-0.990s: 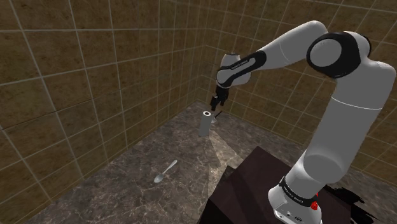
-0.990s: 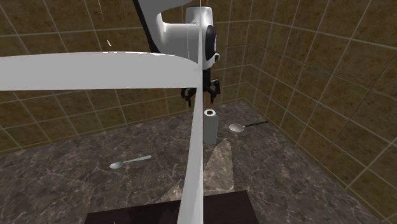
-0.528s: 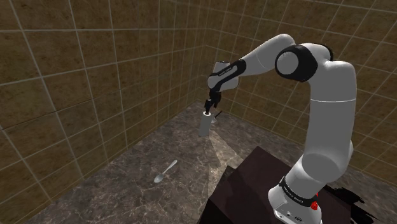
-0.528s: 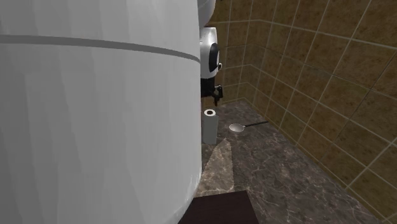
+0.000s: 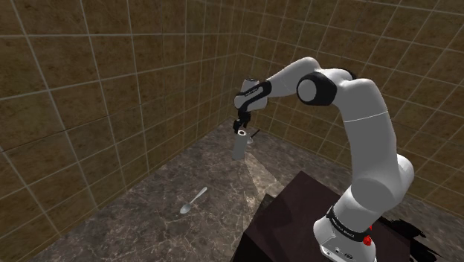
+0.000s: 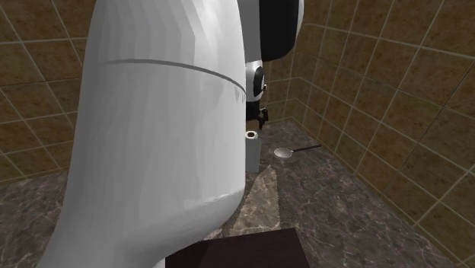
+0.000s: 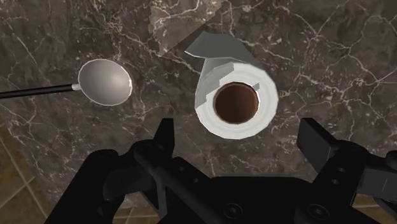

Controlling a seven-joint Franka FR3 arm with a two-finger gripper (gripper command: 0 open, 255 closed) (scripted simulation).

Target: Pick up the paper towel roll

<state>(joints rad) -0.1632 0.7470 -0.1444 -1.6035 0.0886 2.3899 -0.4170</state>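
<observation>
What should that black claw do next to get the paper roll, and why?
Probably lower straight down: the gripper is open above the upright paper towel roll, its top showing between the spread fingers, untouched; descending would bring them alongside it.

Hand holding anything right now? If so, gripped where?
Nothing held. The hand hangs open over the upright paper towel roll, fingers either side of its top, not touching.

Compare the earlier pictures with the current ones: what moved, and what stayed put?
The gripper came down and toward the shoulder view's left, ending just above the paper towel roll, fingers open; the arm's elbow dropped too. Nothing was grasped. The roll stayed upright, and the grey spoon and black-handled spoon did not move.
</observation>
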